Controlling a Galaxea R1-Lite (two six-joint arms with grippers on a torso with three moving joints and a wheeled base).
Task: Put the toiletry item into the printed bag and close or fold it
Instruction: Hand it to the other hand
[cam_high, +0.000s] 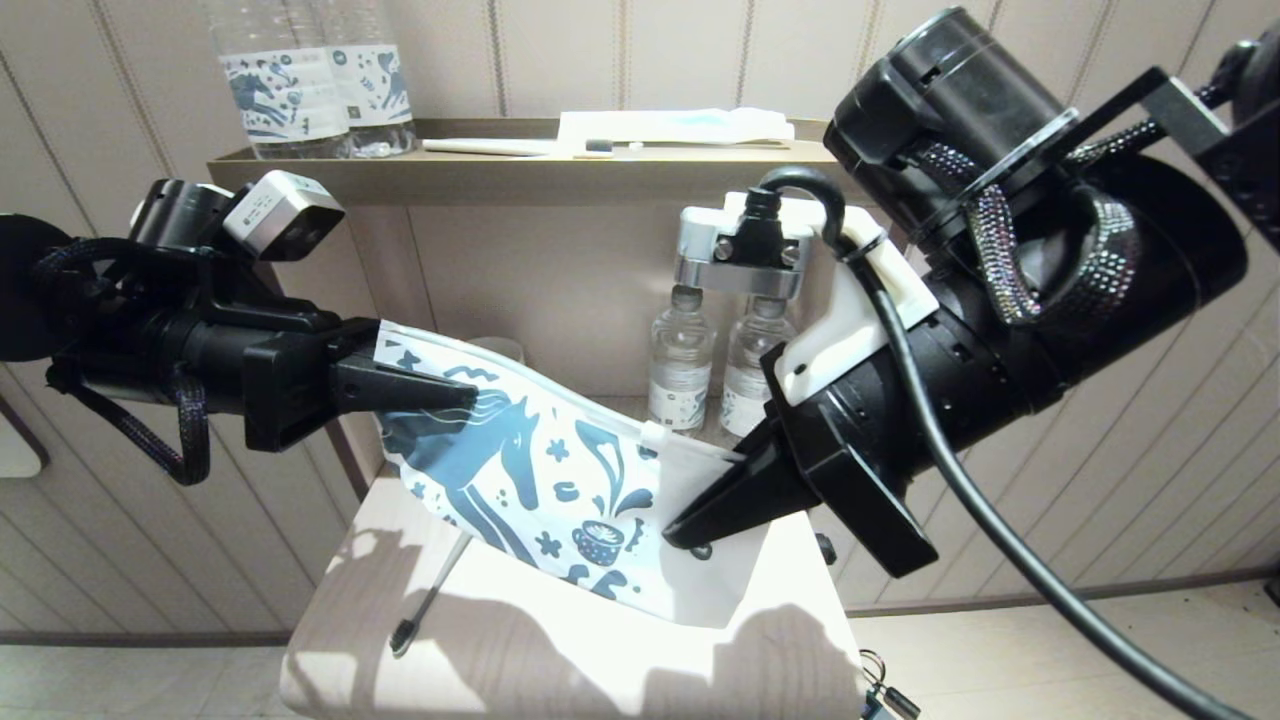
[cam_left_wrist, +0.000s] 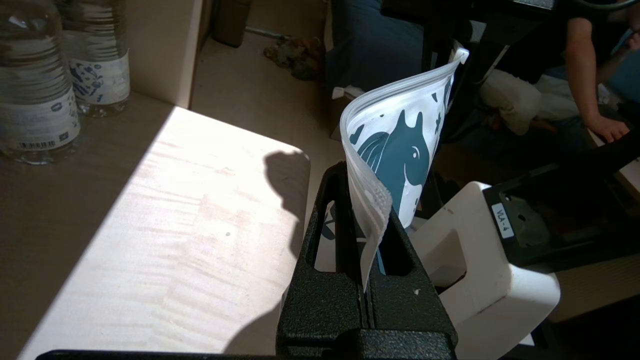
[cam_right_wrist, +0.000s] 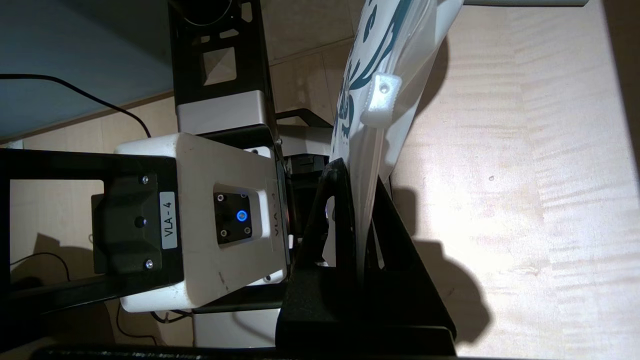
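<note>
The printed bag (cam_high: 545, 480) hangs in the air above the bench (cam_high: 560, 660), stretched between both arms and sagging toward the right. The left end effector (cam_high: 455, 395), at about nine o'clock in the head view, is clamped on the bag's upper left corner; in the left wrist view its fingers (cam_left_wrist: 395, 250) pinch the zip edge. The right end effector (cam_high: 685, 530), coming in from three o'clock, is closed on the bag's lower right end, near the white zip slider (cam_right_wrist: 381, 97). The toiletry item (cam_high: 428, 600) lies on the bench below the bag, at about seven o'clock, its dark bristle head nearest the robot. Small water bottles (cam_high: 715, 375) stand behind, at twelve o'clock.
</note>
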